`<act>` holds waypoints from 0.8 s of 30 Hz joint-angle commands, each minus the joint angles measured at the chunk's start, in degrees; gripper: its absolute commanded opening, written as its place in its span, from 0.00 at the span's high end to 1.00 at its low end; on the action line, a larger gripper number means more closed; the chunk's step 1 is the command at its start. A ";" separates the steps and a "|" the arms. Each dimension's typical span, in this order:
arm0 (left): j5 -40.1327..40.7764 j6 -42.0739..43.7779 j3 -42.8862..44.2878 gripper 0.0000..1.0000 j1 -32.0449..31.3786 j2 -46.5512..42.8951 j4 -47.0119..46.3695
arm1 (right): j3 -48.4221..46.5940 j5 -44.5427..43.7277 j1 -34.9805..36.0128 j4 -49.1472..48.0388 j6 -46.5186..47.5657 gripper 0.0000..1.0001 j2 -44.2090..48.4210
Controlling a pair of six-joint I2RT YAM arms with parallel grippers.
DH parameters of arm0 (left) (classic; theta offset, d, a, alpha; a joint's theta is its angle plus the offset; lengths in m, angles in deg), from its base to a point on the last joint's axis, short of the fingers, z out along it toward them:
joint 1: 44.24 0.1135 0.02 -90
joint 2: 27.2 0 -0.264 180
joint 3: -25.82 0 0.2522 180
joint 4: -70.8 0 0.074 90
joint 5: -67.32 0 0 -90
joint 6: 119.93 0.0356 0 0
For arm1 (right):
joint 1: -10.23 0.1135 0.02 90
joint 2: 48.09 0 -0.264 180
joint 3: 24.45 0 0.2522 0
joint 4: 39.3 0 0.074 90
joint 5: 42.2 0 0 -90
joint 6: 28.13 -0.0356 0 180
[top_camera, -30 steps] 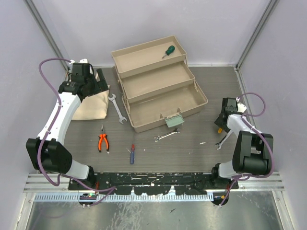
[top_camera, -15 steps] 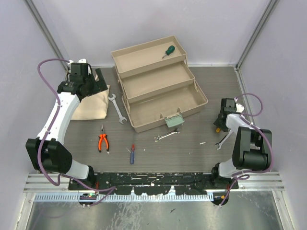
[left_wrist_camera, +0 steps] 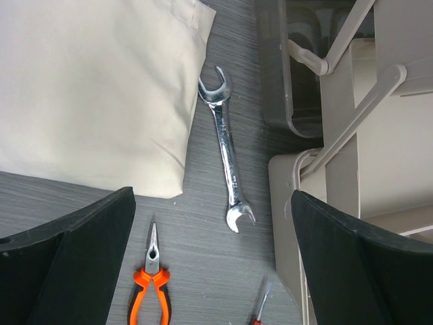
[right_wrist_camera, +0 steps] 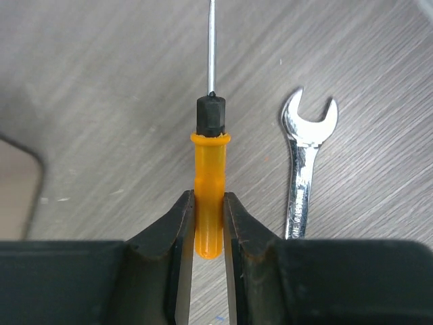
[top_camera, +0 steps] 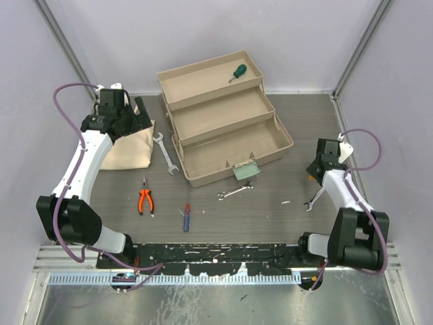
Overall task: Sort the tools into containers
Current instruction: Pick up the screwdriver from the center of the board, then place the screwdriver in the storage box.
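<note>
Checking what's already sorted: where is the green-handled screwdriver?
Top view: the green-handled screwdriver lies in the rearmost, highest tan toolbox tray, near its right end.

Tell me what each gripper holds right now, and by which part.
The right gripper pinches the orange screwdriver by the rear end of its handle, shaft pointing away. The left gripper is open and holds nothing.

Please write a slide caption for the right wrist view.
Right gripper grips an orange-handled screwdriver; silver open-end wrench lies beside it.
</note>
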 commanded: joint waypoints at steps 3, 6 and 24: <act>-0.94 -0.94 1.71 0.00 0.51 -0.19 -0.68 | -6.22 0.24 -0.19 -0.51 1.17 0.95 10.65; -1.29 -1.10 1.36 0.00 0.51 -0.03 -1.10 | -10.16 5.86 -0.13 -0.93 2.43 0.99 11.27; -2.88 -1.56 1.36 0.02 0.55 1.87 -1.20 | -47.94 17.61 24.02 -15.53 4.42 0.99 -16.72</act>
